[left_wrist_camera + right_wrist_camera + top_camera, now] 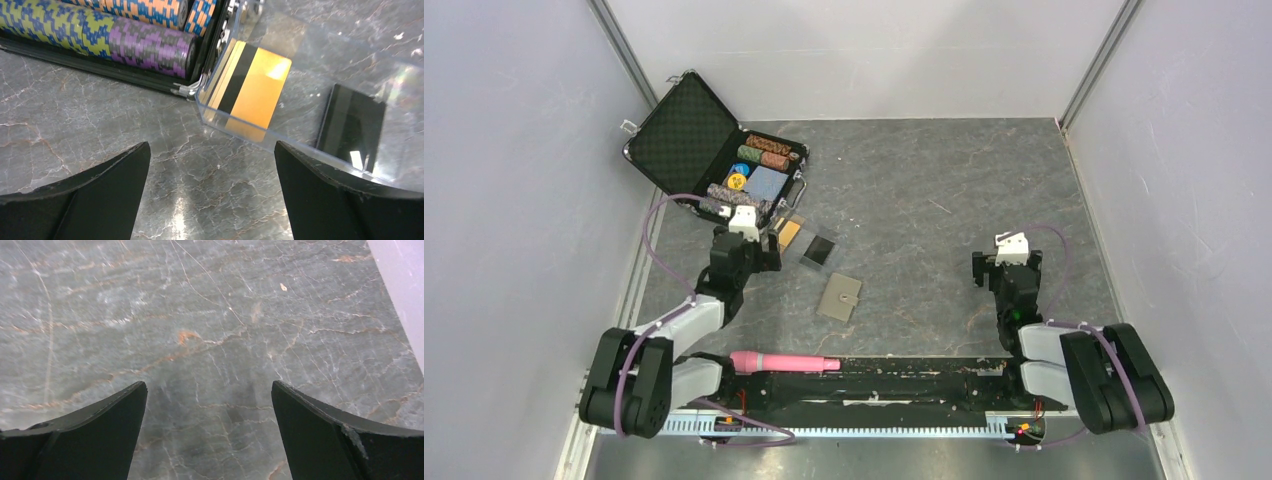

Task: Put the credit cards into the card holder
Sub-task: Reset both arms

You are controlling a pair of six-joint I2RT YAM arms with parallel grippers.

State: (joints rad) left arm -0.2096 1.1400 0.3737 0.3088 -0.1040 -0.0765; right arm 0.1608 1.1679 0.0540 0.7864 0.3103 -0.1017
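An orange-gold credit card [790, 232] and a glossy black credit card [818, 250] lie flat just in front of the open chip case. In the left wrist view the orange card [255, 87] shows a black stripe, and the black card [350, 127] lies to its right. Both sit behind a clear plastic edge. The taupe card holder [839, 297] lies closed, nearer the arms. My left gripper [764, 245] [211, 145] is open over bare table, just short of the orange card. My right gripper [1006, 258] [208, 385] is open over bare table far to the right.
The black diamond-lined case [679, 130] stands open at the back left, with rolls of poker chips [115, 37] and a pale blue rectangle inside. A pink cylinder [784, 361] lies by the arm bases. Pale walls close in the table on three sides.
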